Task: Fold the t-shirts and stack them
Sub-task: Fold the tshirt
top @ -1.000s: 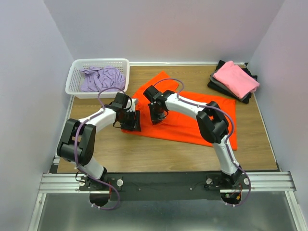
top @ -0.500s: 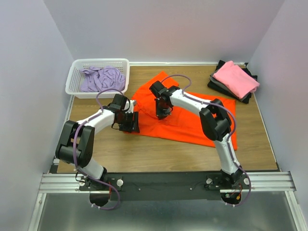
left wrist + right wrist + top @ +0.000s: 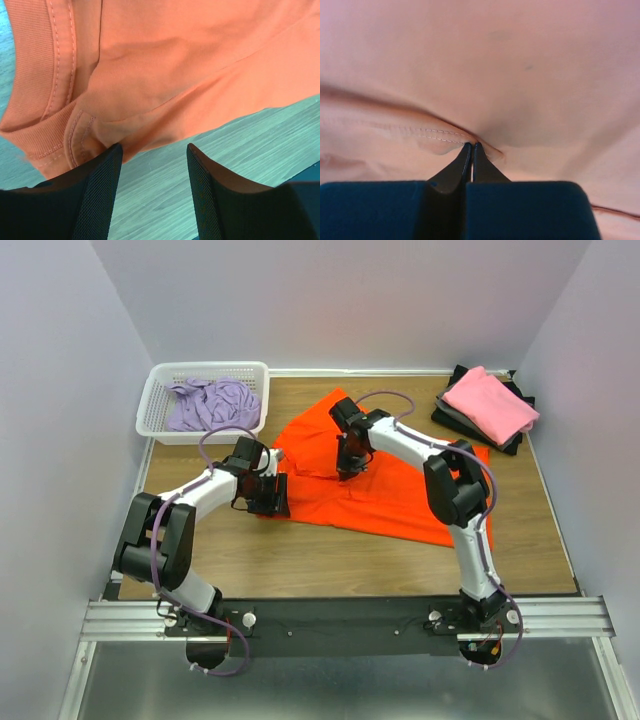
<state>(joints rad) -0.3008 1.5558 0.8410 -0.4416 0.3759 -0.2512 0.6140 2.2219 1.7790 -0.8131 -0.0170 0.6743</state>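
The brown wooden table (image 3: 300,560) fills the floor of the white-walled cell, and the bright orange t-shirt (image 3: 400,495) lies spread across its middle, one part reaching back toward the far edge and the left portion rumpled and partly turned over. A white plastic lattice basket (image 3: 155,405) stands at the far left corner of the table, close beside the orange cloth. At the far right corner sits a pile of dark black and grey folded shirts (image 3: 447,412), with a pink folded t-shirt (image 3: 490,405) lying on top of it. A crumpled lavender t-shirt (image 3: 210,402) lies inside the basket. The right gripper (image 3: 345,472) is down on the rear-middle part of the orange shirt; in the right wrist view its two fingers are pressed together with no gap, pinching a small pucker of the cloth just beside a stitched seam (image 3: 440,135). The left gripper (image 3: 272,492) is low at the shirt's left edge; in the left wrist view its two black fingers (image 3: 100,190) stand apart with bare wood between them and nothing held, the shirt's edge lying just past their tips and its ribbed collar (image 3: 35,75) off to the left.
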